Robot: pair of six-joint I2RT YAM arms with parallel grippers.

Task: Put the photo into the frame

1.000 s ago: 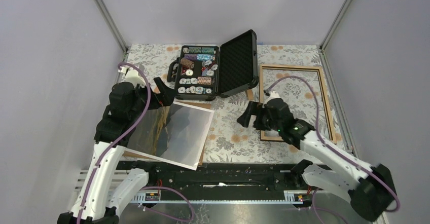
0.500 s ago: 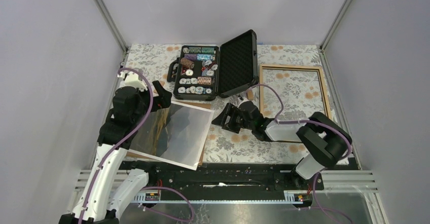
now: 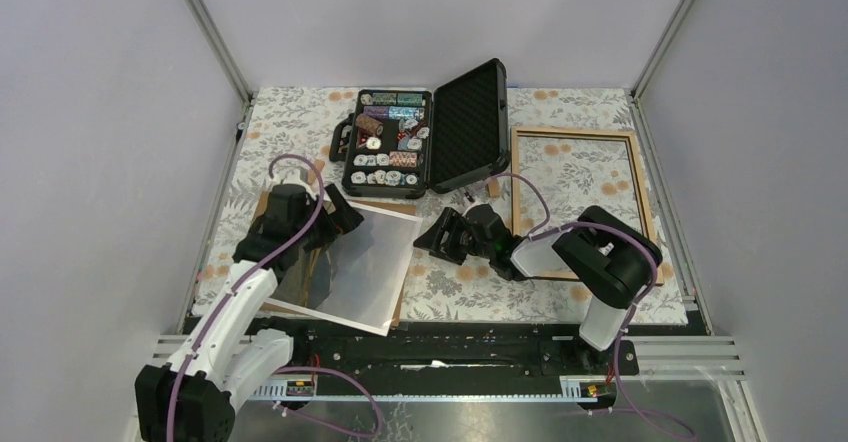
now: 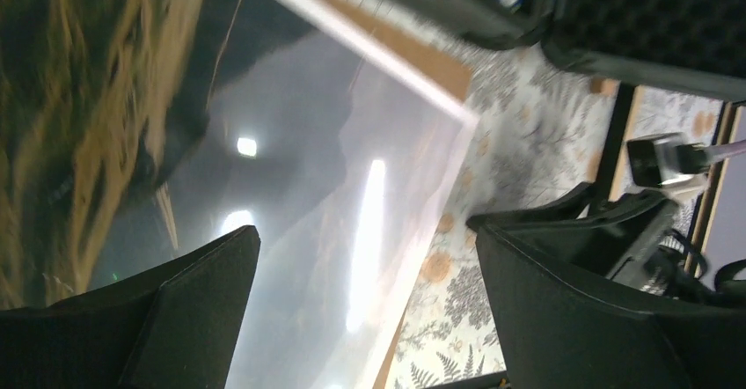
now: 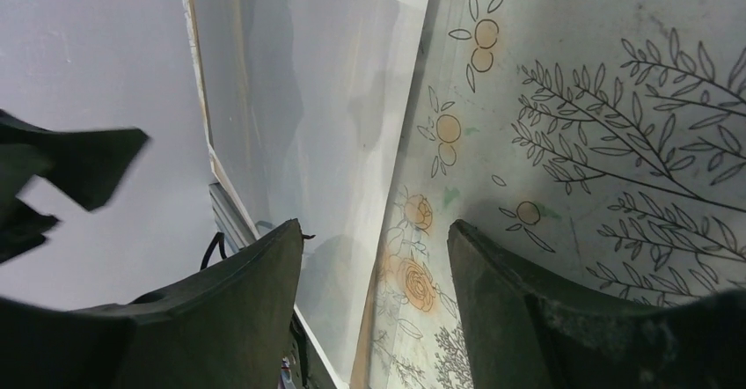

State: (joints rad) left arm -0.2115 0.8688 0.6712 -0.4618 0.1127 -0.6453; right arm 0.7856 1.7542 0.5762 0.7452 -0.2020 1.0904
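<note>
The photo (image 3: 368,267) is not yet placed in the frame (image 3: 574,134), well apart on the bench (image 3: 290,112); left tool (image 3: 345,217) and right tool (image 3: 438,237) are spread, empty.

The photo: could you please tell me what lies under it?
A brown board shows beyond the far edge of the photo and at its near corners. The board's middle is covered, so anything else beneath cannot be seen.

photo (image 3: 368,262) flat, frame (image 3: 575,131) well apart
</note>
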